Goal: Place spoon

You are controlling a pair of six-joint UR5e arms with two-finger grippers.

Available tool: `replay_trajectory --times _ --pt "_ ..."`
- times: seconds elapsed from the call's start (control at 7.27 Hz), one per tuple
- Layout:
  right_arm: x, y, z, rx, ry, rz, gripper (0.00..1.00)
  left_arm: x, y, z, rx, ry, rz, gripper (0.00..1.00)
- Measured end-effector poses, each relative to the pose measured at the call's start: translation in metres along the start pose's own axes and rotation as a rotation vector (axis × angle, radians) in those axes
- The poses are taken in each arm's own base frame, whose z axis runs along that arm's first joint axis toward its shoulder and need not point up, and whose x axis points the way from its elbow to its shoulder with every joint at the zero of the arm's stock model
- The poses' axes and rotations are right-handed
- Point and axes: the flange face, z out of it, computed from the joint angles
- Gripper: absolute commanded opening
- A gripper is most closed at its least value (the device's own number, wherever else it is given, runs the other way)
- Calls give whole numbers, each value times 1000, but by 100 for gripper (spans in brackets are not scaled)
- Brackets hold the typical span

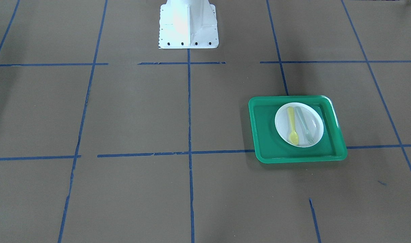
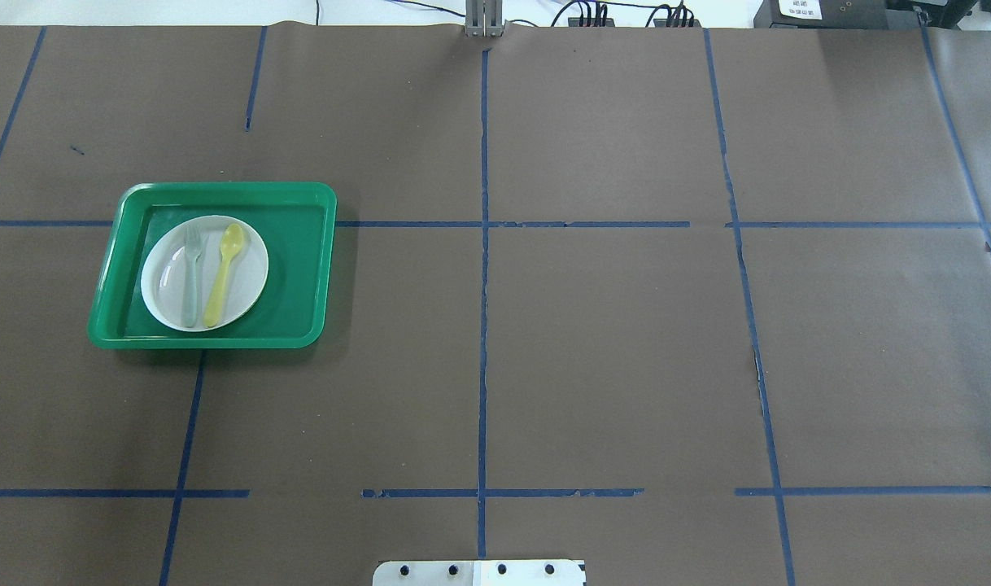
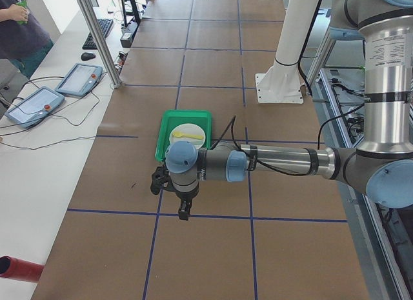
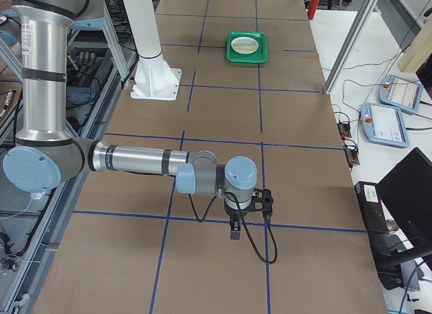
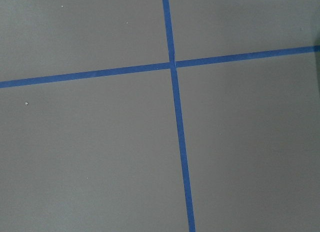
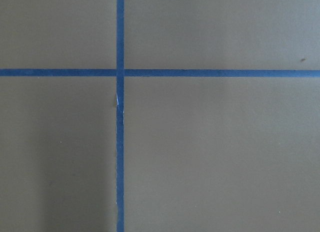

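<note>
Presently the spoon (image 2: pixel 221 278) lies flat on the white plate (image 2: pixel 249 285), just beside the fork (image 2: pixel 191 277) and roughly parallel to it, not touching. Its bowl points away from the robot. The plate sits inside the green tray (image 2: pixel 304 268), on the robot's left side of the table (image 2: pixel 609 342). The left gripper (image 3: pixel 184 214) hangs pointing down over the brown paper near the tray. The right gripper (image 4: pixel 234 233) hangs well apart, towards the other end. Whether either pair of fingers stands apart or together, I cannot tell.
</note>
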Motion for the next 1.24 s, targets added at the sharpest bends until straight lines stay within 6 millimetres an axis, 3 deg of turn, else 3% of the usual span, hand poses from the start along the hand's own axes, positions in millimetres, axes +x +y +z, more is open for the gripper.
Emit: replay_trajectory --times 0.69,1.24 --pt "0 0 0 1 -1 -1 100 2 -1 -1 10 -1 16 100" --pt "0 0 0 0 -1 0 100 24 -18 -12 84 -7 93 100"
